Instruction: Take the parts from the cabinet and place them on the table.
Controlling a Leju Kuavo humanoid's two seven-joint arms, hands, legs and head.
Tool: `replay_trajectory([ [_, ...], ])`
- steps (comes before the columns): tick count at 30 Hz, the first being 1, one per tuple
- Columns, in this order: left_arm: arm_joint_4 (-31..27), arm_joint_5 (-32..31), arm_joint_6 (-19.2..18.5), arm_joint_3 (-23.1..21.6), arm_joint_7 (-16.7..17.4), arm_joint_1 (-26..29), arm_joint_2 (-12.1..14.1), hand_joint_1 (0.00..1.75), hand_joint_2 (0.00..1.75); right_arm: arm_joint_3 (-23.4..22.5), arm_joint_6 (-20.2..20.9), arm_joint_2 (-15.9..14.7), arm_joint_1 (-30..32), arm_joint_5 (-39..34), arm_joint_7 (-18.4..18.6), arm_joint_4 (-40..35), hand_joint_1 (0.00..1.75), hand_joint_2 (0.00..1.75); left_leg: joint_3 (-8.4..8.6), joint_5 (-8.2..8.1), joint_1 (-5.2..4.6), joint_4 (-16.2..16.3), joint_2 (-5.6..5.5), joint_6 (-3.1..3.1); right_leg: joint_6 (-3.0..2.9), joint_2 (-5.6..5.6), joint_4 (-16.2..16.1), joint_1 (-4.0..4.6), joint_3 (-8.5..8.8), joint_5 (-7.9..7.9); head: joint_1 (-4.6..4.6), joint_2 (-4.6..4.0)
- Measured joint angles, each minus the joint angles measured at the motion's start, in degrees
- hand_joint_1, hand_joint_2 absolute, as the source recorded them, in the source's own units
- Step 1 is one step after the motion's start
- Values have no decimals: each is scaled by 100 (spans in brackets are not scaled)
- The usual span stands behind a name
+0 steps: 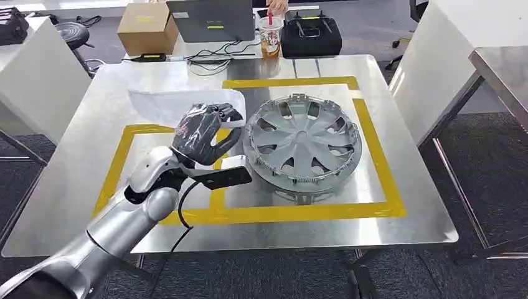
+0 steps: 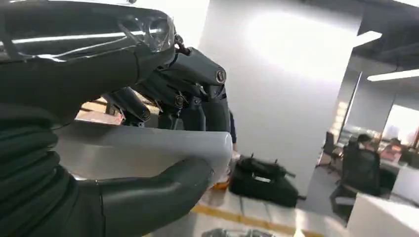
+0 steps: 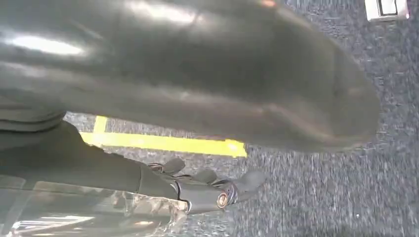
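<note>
Left hand (image 1: 202,134) is gripping one white part (image 1: 187,106) over the table (image 1: 75,187), toward its left edge. One grey hubcap (image 1: 302,142) is lying mid-table inside yellow tape (image 1: 380,162). Right hand (image 3: 212,190) is hanging over carpet, fingers spread, holding nothing.

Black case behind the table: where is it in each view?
Head view: black case at the top edge, right of centre, beyond the table's far side.
Left wrist view: the case sits past the left hand, which holds a white part.
Right wrist view: not in it.
Shared landmark: yellow tape on the table.
</note>
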Motion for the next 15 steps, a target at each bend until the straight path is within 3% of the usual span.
replay_trajectory([
  [2,207,-11,-64,-57,75,-114,-59,175,175,-22,37,15,-6,33,35,-4,0,0,557,550,-12,-1142,1,90,5,3,-1,21,33,-4,0,0],
  [3,333,-48,-68,-92,121,-181,-86,175,175,-40,55,42,-14,55,37,-7,0,0,718,515,-44,-1441,15,136,9,-1,-4,28,23,-4,20,0],
  [4,466,-87,-77,-127,158,-240,-135,175,175,-57,63,35,-30,63,37,-7,0,0,753,515,-63,-1515,27,131,17,-2,0,71,-15,-1,15,0],
  [6,745,-118,-77,-182,212,-287,-184,175,175,-81,96,50,-24,103,46,-7,0,0,728,516,-95,-1496,22,149,74,-11,-11,34,-25,15,17,2],
  [7,854,-122,-66,-199,230,-300,-203,175,175,-88,96,61,-28,123,46,-7,0,0,732,533,-98,-1518,22,179,109,-10,-37,35,-9,34,11,0],
  [8,937,-136,-61,-219,252,-307,-245,175,175,-96,96,68,-27,138,48,-9,0,0,798,596,-33,-1621,26,230,130,-11,-16,41,-48,4,13,0],
  [9,1071,-185,-37,-238,260,-348,-293,175,175,-101,96,74,-29,155,48,-9,0,0,813,616,-36,-1653,26,264,133,-10,127,38,-111,-79,31,0],
  [10,1184,-223,-22,-265,265,-398,-344,175,175,-109,96,74,-37,166,48,-9,0,0,802,623,-36,-1653,21,282,113,-8,482,31,-280,-249,33,0],
  [12,1435,-271,13,-291,295,-410,-416,175,175,-147,96,68,-31,201,59,-9,0,0,795,618,-42,-1651,15,290,104,-8,1525,25,-790,-629,37,2],
  [13,1576,-308,26,-308,311,-404,-442,175,175,-168,96,70,-20,219,77,-7,0,0,793,618,-43,-1649,14,289,137,-9,1868,20,-969,-704,46,0],
  [14,1698,-321,45,-330,324,-403,-470,175,175,-192,96,70,-10,234,81,-7,0,0,794,617,-41,-1648,11,287,184,-10,1872,8,-994,-667,42,0],
  [15,1822,-367,76,-348,359,-407,-503,175,175,-212,96,70,-8,247,85,-7,0,0,795,614,-36,-1642,3,283,251,-11,1592,-14,-863,-519,46,0],
])
